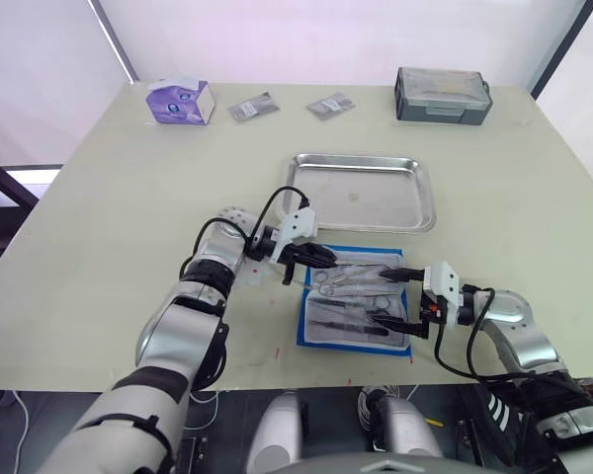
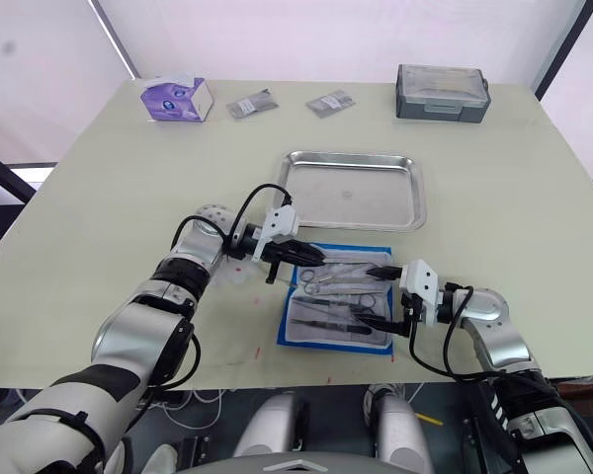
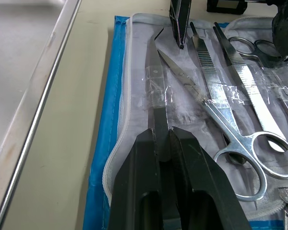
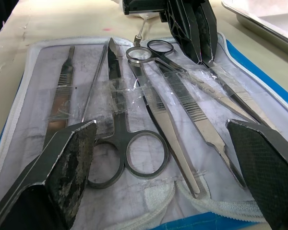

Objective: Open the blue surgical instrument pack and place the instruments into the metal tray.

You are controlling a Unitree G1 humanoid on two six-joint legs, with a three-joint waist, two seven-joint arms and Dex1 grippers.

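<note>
The blue surgical instrument pack [image 1: 357,308] lies unfolded on the desk [image 1: 109,227], its grey-white lining up, just on the near side of the metal tray [image 1: 362,190]. The instruments [image 4: 149,115] rest side by side on the lining under strips of clear tape: two pairs of scissors with ring handles, tweezer-like pieces and thin straight tools.

The left pincer [image 1: 316,257] reaches in over the pack's far left corner, and its two black fingers [image 3: 182,182] are clenched on the end of a thin straight instrument [image 3: 156,91] at the pack's edge nearest the tray. The right pincer [image 1: 403,296] sits at the pack's right side with its fingers [image 4: 62,163] spread wide apart, grasping nothing, one to each side of the row of tools.

At the far edge of the desk are a purple box [image 1: 181,101], two small grey packets [image 1: 252,107] and a dark grey lidded box [image 1: 443,95].
</note>
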